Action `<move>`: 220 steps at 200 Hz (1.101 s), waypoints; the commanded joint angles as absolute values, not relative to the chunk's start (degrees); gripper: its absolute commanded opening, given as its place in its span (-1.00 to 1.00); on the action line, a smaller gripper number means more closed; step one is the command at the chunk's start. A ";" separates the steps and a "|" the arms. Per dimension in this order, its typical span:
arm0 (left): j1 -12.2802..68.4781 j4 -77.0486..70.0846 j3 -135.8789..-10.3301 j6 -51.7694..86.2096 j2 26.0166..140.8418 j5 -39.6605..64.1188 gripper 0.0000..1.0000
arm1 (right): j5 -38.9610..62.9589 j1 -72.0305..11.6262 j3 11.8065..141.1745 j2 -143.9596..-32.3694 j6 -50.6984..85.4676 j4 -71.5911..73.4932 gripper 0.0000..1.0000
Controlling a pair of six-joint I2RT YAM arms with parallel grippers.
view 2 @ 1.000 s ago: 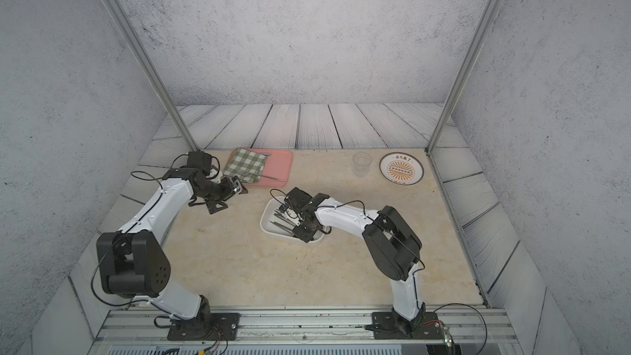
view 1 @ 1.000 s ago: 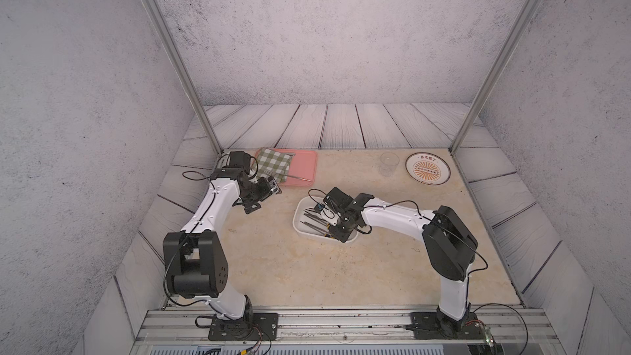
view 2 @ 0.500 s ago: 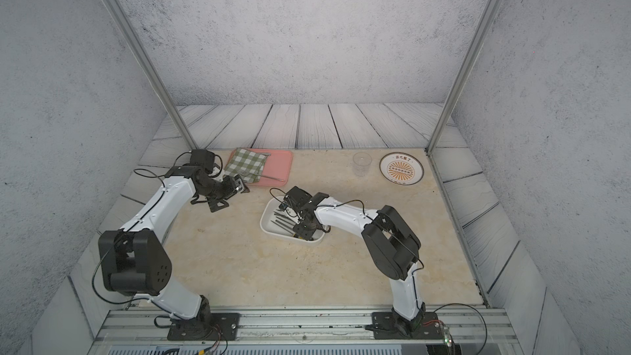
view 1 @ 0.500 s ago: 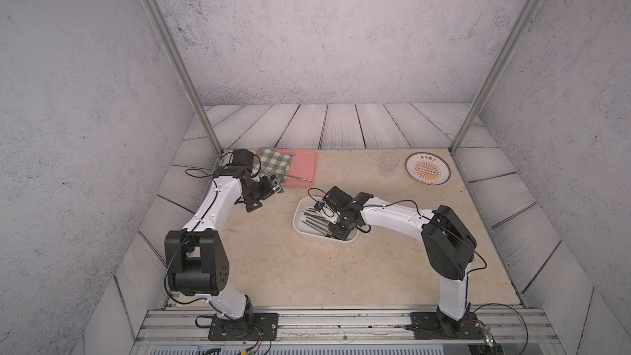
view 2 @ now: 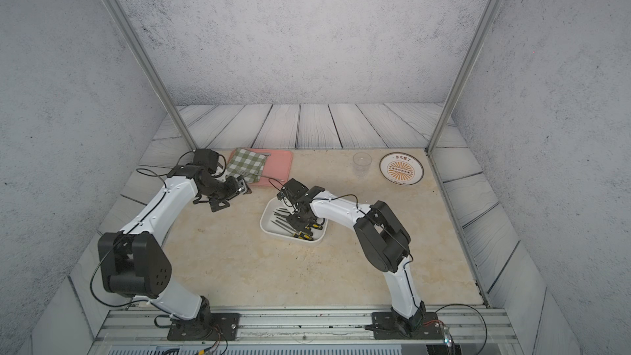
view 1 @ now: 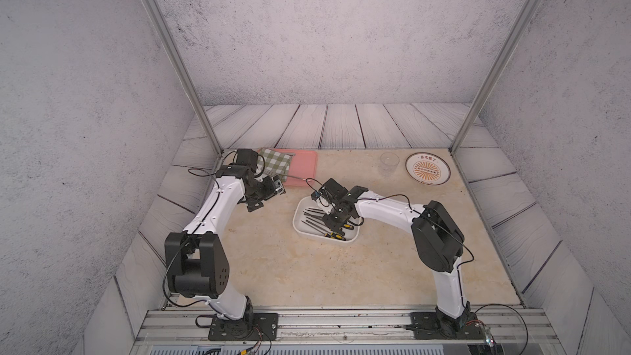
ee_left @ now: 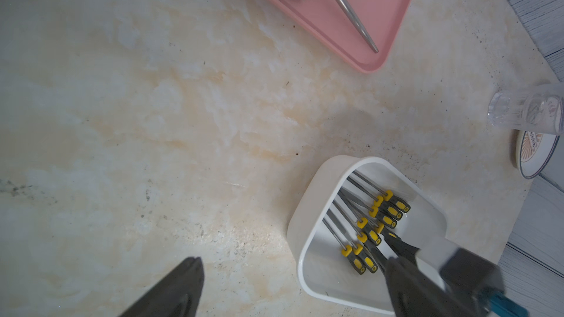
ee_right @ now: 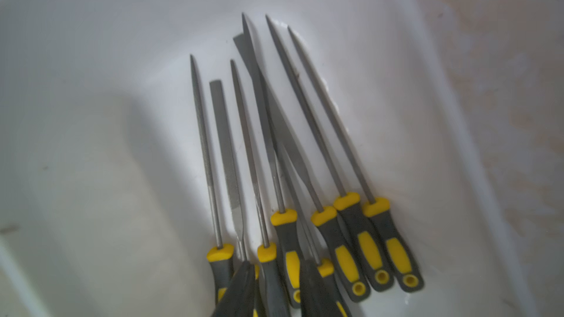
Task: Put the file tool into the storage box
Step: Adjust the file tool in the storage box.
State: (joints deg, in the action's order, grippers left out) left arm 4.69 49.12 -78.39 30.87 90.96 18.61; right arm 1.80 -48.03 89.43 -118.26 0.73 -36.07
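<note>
The storage box (view 1: 296,225) (view 2: 263,225) is a shallow white tub in the middle of the table. Several file tools (view 1: 314,225) (view 2: 281,225) with grey-and-yellow handles lie side by side in it (ee_right: 305,117) (ee_left: 366,227). My right gripper (view 1: 336,217) (view 2: 297,219) reaches down into the box over the handle ends. In the right wrist view its fingers (ee_right: 277,266) stand a little apart, astride one file handle. Whether they press on it does not show. My left gripper (view 1: 275,187) (view 2: 240,188) hovers open and empty (ee_left: 293,260) over bare table left of the box.
A pink tray (view 1: 304,165) at the back left holds a green checked cloth (view 1: 273,162) and a thin metal rod (ee_left: 345,10). A clear cup (view 1: 389,162) and a patterned plate (view 1: 427,168) stand at the back right. Metal frame posts rise at both back corners.
The left gripper has drifted slightly right and back, towards the pink tray. The right gripper has stayed low in the box over the files.
</note>
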 commanded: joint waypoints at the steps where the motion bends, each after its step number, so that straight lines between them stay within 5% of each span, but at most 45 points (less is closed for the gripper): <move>1: 5.06 50.47 -77.06 30.65 88.85 17.90 0.97 | 5.53 -48.01 90.43 -120.24 2.42 -35.98 -0.40; 80: 5.08 49.44 -76.26 30.70 86.14 14.24 0.97 | 5.12 -48.01 90.47 -116.44 0.07 -37.36 -0.29; 125: 5.07 42.95 -75.57 24.99 80.55 6.71 0.97 | -5.38 -47.16 90.09 -106.27 3.39 -35.26 0.55; 135: 5.08 39.99 -73.84 23.69 78.43 4.68 0.97 | -7.44 -46.51 89.11 -103.68 5.54 -33.73 0.97; 220: 5.36 20.29 -59.56 8.91 72.16 3.05 0.97 | -24.67 -35.39 64.65 -77.90 16.99 -22.74 0.98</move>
